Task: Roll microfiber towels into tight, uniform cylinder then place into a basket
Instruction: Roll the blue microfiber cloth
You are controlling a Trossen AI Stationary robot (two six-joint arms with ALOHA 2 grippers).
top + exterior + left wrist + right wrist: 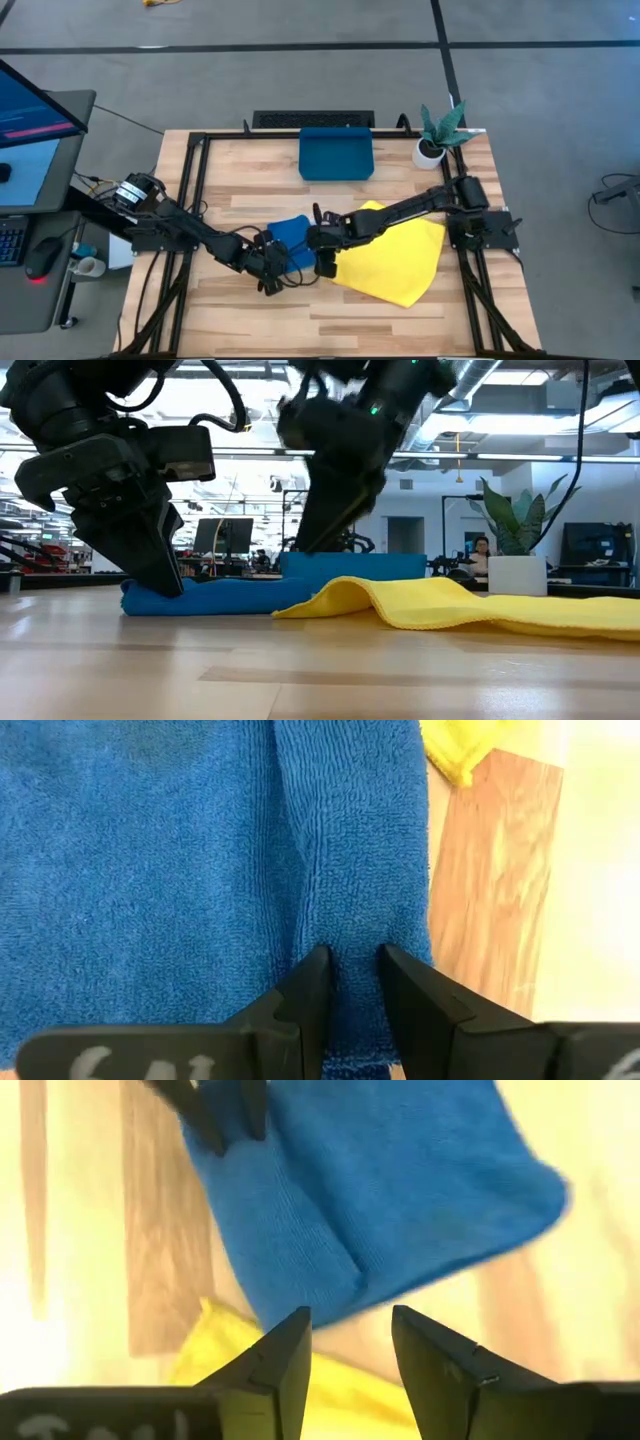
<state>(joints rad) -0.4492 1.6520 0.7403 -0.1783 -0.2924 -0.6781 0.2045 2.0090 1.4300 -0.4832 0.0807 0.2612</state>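
The royal blue towel [291, 236] lies partly folded on the table's middle, with a raised ridge running across it [340, 840]. My left gripper [277, 272] is at its near-left end, shut on that ridge. The bright yellow towel [398, 256] lies spread flat to its right, one corner next to the blue towel [455, 750]. My right gripper [350, 1345] is open and hovers over the spot where the blue towel's corner [335, 1285] meets the yellow towel. It holds nothing. The dark teal basket [336, 153] stands at the far middle. My left gripper pinches the raised fold of the blue towel [352, 935] between its two fingertips, close to the towel's edge. The fingers come from above, slanting down, one on each side of the ridge. The towel lies on the table [220, 598].
A small white pot with a green plant [433, 140] stands at the far right, beside the basket. Bare wood lies along the near edge [300, 320] and at the far left. A black frame [190, 200] runs round the tabletop.
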